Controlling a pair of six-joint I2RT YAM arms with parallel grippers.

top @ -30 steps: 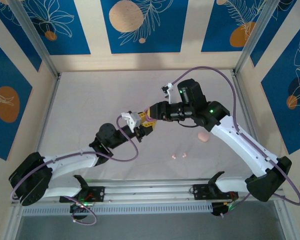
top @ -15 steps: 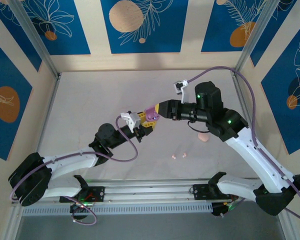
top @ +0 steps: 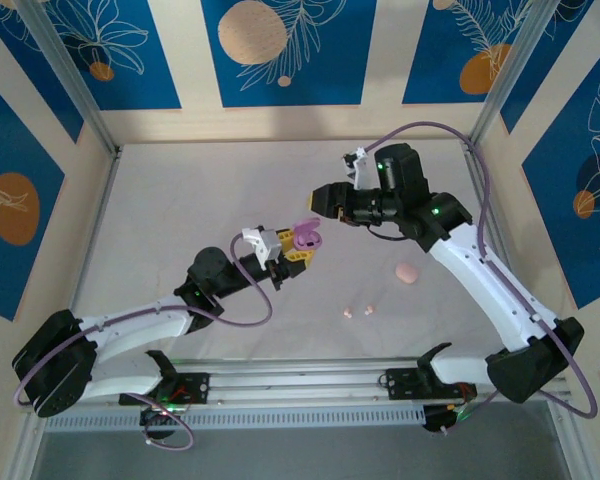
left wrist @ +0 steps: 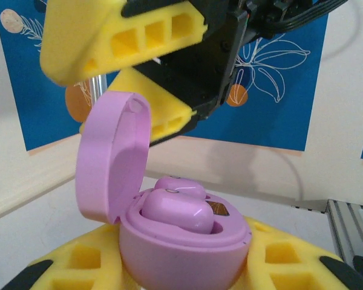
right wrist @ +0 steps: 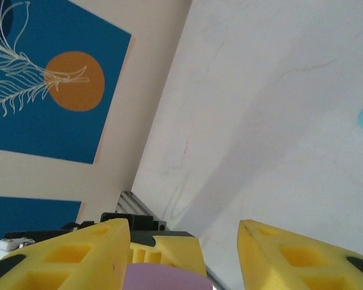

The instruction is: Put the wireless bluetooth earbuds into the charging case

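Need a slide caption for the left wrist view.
Left gripper holds the open lilac case, both lilac buds seated, right gripper just above its lid.

A white table [top: 180, 210] carries a pink oval case [top: 407, 272] and two pink earbuds [top: 348, 312] near it.

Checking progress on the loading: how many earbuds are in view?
4. Two lilac earbuds sit in the open lilac case gripped by the left hand; two pink earbuds lie loose on the table, towards its near edge. Others may be hidden.
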